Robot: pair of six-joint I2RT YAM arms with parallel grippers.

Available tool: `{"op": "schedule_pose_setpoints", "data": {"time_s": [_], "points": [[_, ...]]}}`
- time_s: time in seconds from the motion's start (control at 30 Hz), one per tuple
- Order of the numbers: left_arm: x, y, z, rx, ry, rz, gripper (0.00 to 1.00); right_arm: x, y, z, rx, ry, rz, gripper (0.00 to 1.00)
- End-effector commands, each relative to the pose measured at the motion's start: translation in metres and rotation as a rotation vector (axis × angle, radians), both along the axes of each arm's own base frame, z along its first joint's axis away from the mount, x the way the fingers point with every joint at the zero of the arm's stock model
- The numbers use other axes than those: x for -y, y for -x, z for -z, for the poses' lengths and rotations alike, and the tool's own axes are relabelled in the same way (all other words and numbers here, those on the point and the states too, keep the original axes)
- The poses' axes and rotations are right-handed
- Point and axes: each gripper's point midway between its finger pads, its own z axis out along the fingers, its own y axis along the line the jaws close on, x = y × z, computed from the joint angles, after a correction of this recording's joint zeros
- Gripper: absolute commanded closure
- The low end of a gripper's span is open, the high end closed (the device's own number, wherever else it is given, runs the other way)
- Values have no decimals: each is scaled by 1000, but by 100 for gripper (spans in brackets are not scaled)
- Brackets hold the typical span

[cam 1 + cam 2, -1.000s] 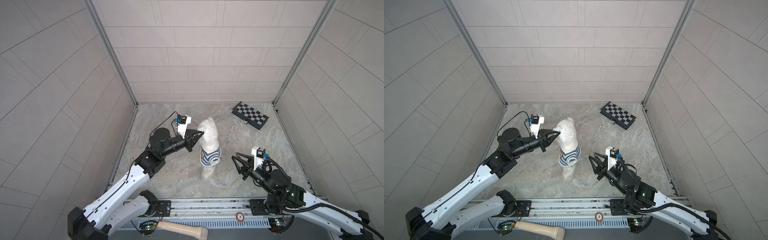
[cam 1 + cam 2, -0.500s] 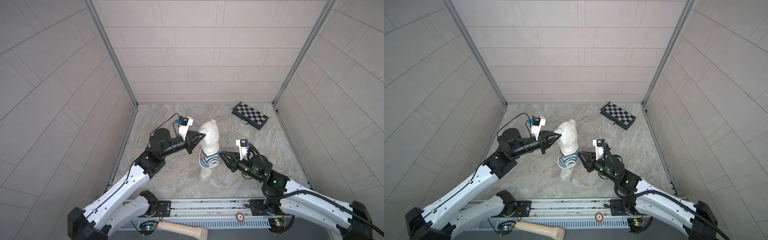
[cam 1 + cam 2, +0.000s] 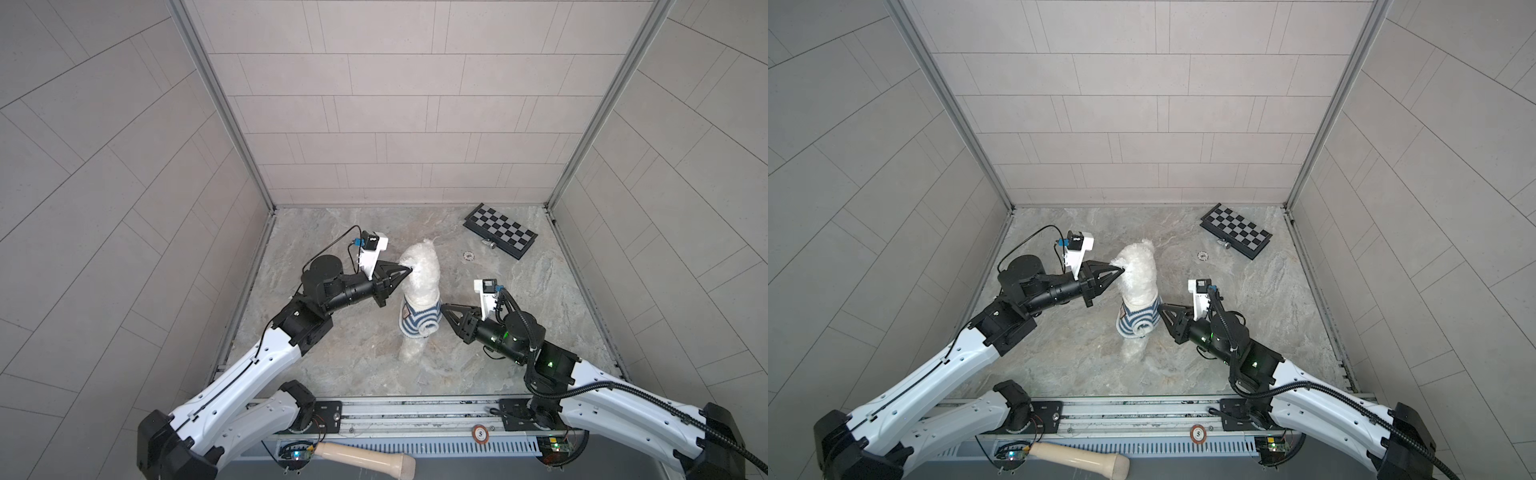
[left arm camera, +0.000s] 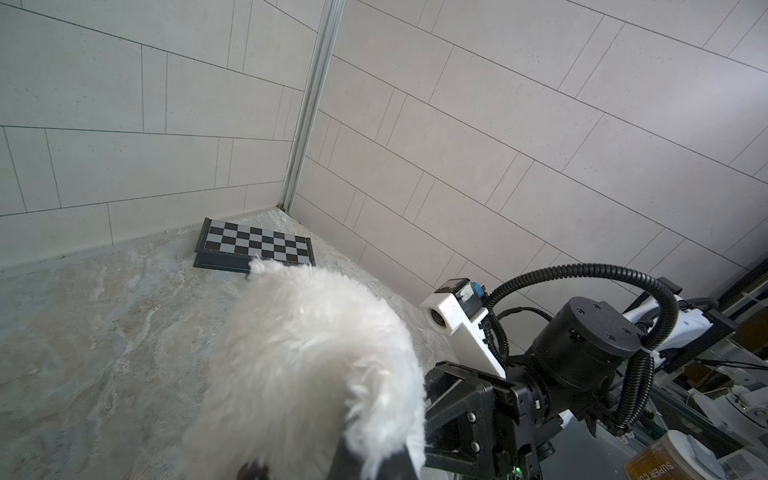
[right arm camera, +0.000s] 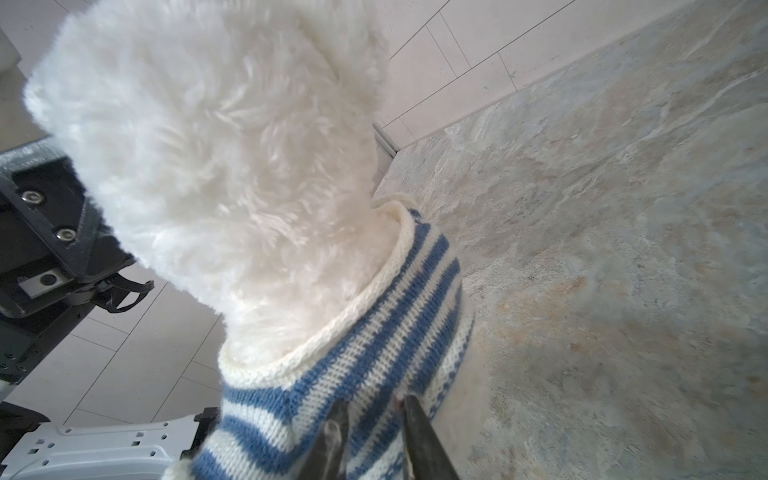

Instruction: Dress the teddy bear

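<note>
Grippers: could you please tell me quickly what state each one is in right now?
Left gripper: closed, pinching the teddy bear by its fur, near the top.
Right gripper: closed on a fold of the striped sweater.

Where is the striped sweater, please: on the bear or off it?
On: the sweater wraps the bear round its middle, fur showing past both ends; arms in sleeves, cannot tell.

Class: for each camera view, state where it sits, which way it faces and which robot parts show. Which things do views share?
Top views: high above the arm bases, looking down at the table; both arms, left gripper, right gripper.
Left wrist: on left arm, facing across teddy bear toward chessboard; right arm shows.
Right wrist: on right arm, facing striped sweater; own fingertips, left gripper.
Shared: all show the teddy bear.
</note>
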Motion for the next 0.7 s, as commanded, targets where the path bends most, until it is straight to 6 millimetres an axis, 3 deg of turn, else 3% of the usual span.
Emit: {"op": "schedule_pose_setpoints", "data": {"time_s": [0.0, 0.3, 0.5, 0.67], "points": [[1, 3, -26, 78, 55, 7, 100, 9, -3, 9, -33, 14, 48, 71], [3, 3, -21, 68, 46, 8, 100, -6, -7, 13, -58, 2, 16, 71], [4, 2, -19, 65, 43, -3, 100, -10, -7, 18, -74, 0, 2, 79], [6, 1, -17, 63, 44, -7, 100, -14, -6, 18, -77, 2, -18, 79]]}}
